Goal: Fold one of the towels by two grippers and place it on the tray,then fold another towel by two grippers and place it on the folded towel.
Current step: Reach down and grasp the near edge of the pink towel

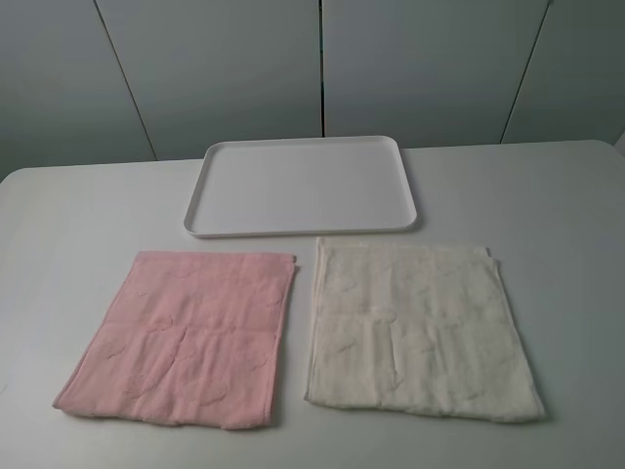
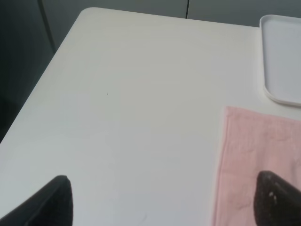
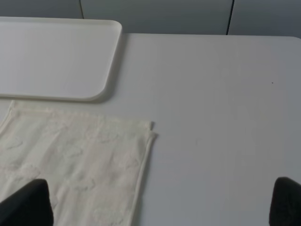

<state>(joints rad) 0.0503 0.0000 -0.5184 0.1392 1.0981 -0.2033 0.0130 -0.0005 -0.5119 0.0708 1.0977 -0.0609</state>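
Note:
The pale pink towel (image 1: 186,337) lies flat and unfolded on the table's left front, and the cream-white towel (image 1: 418,327) lies flat beside it on the right. Behind them sits the white tray (image 1: 303,186) with nothing on it. No arm shows in the exterior high view. In the left wrist view my left gripper (image 2: 164,202) hangs open above the table, one fingertip (image 2: 277,197) over the pink towel (image 2: 254,160), with the tray's corner (image 2: 282,56) beyond. My right gripper (image 3: 160,205) is open too, one fingertip (image 3: 28,202) over the cream towel (image 3: 80,160), near the tray (image 3: 56,56).
The white table (image 1: 547,195) has a rounded back left corner (image 2: 89,12) and drops off along its left side. Grey panelled wall (image 1: 322,68) stands behind the table. Bare tabletop (image 3: 221,108) stretches to the right of the cream towel.

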